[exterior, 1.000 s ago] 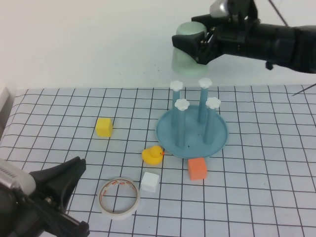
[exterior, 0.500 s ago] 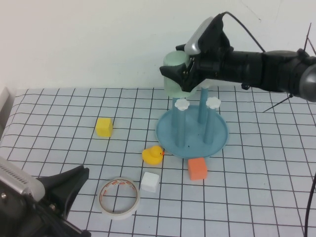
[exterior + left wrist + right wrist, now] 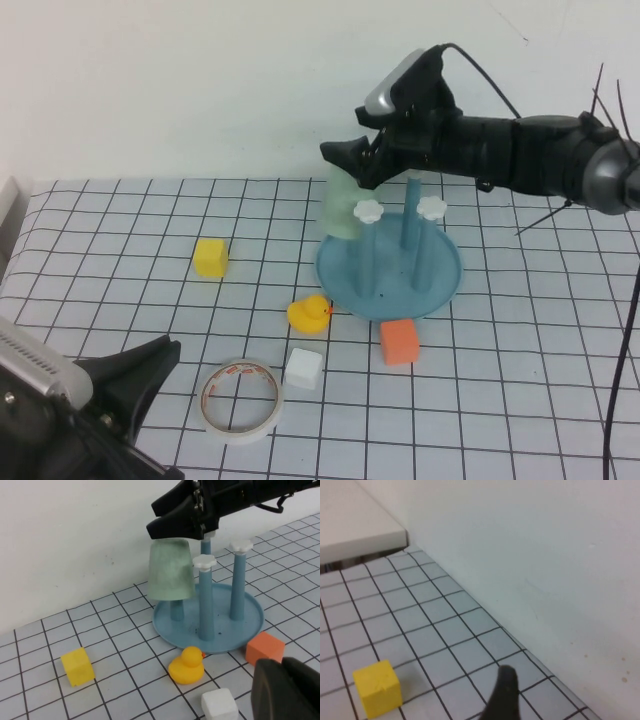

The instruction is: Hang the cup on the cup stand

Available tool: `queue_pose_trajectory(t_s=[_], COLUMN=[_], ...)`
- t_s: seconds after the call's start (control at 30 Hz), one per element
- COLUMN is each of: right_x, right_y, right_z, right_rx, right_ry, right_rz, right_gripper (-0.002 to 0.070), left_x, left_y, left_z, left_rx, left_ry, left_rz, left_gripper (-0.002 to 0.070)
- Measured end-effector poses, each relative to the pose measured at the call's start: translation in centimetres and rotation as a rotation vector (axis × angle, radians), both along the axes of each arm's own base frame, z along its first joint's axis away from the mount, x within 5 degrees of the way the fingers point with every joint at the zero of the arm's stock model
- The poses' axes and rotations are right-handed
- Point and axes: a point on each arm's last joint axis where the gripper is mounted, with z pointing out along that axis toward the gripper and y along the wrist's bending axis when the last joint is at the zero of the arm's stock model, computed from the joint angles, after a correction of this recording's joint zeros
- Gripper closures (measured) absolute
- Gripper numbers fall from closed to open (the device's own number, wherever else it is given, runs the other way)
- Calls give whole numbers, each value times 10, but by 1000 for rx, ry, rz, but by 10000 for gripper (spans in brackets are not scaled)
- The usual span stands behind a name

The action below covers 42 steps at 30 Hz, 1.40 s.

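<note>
R gripper (image 3: 352,165) fingers look spread just above the pale mint-green plastic tumbler (image 3: 171,570), which sits mouth-down over a rear post of the round blue four-post cup stand (image 3: 440,285), prob. just let go. L gripper (image 3: 130,375) parked near-left by tape roll (image 3: 240,400), fingers shut, nothing held.

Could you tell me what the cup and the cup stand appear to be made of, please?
The cup, upside down over a rear post just under the right gripper, looks like pale green plastic: matte, faintly translucent sides. The cup stand seems moulded plastic: even blue dish and posts with a slight sheen, white flower-shaped caps. The left gripper sits high at the near left.
</note>
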Motion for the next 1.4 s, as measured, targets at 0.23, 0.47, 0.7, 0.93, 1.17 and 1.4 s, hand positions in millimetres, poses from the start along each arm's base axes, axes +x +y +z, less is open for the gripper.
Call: queue_pose_trajectory(t_s=[0.23, 0.47, 0.7, 0.93, 1.17, 1.4], right_x=[-3, -35, -84, -153, -235, -330], right_y=[-1, -34, -77, -94, -116, -140], right_z=[22, 100, 169, 206, 225, 222], right_rx=[128, 163, 190, 144, 132, 160], right_ry=[104, 243, 260, 163, 0, -161], right_rz=[-48, 85, 251, 192, 22, -128], right_gripper=[99, 587, 658, 661, 662, 663], left_x=[-1, -28, -60, -75, -77, -77], left_y=[1, 11, 29, 39, 41, 41], left_z=[0, 3, -18, -42, -42, -42], left_rx=[8, 75, 24, -43, -51, -56], left_ry=[-4, 35, 14, -6, -26, -26], left_rz=[-4, -81, -96, -90, -89, -88], left_gripper=[676, 676, 676, 676, 676, 676])
